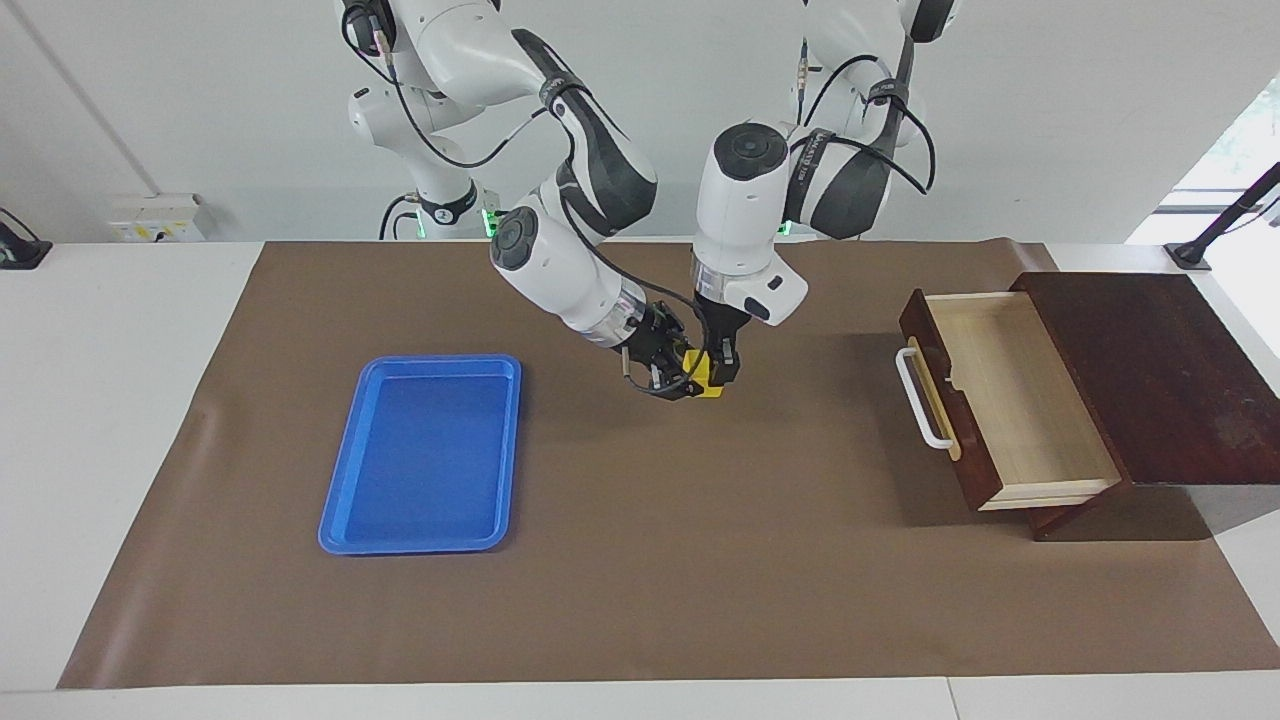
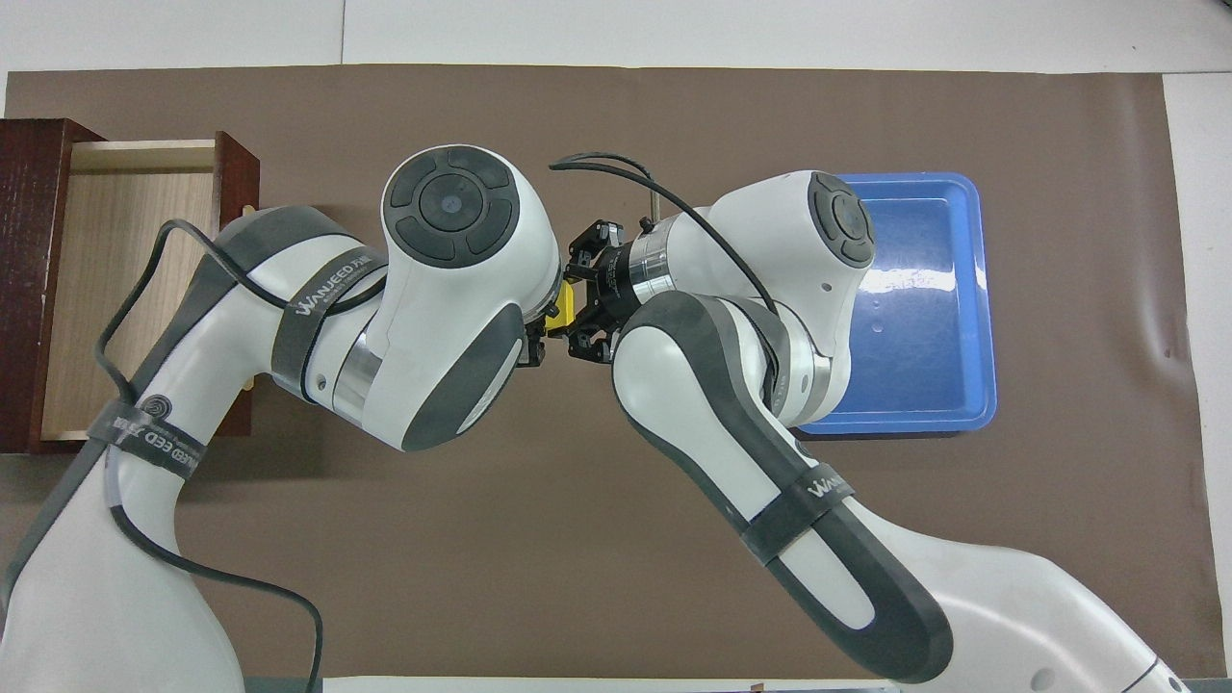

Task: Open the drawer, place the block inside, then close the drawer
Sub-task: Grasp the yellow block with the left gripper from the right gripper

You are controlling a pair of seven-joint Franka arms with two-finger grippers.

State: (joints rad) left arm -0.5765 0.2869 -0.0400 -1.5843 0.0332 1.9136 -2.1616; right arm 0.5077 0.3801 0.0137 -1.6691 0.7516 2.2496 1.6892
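Observation:
The small yellow block (image 1: pixel 705 378) is held up over the middle of the brown mat, between my two grippers; it also shows in the overhead view (image 2: pixel 563 310). My right gripper (image 1: pixel 682 376) reaches in from the side and is shut on the block. My left gripper (image 1: pixel 723 370) points down and is right at the block's other side, touching or nearly touching it. The dark wooden drawer (image 1: pixel 1020 400) stands pulled open at the left arm's end of the table, its pale inside bare, its white handle (image 1: pixel 922 400) facing the middle. The drawer also shows in the overhead view (image 2: pixel 125 289).
A flat blue tray (image 1: pixel 425 455) lies on the mat (image 1: pixel 700 560) toward the right arm's end, with nothing in it. In the overhead view both arms cover much of the mat's middle, and part of the tray (image 2: pixel 924 289) is covered too.

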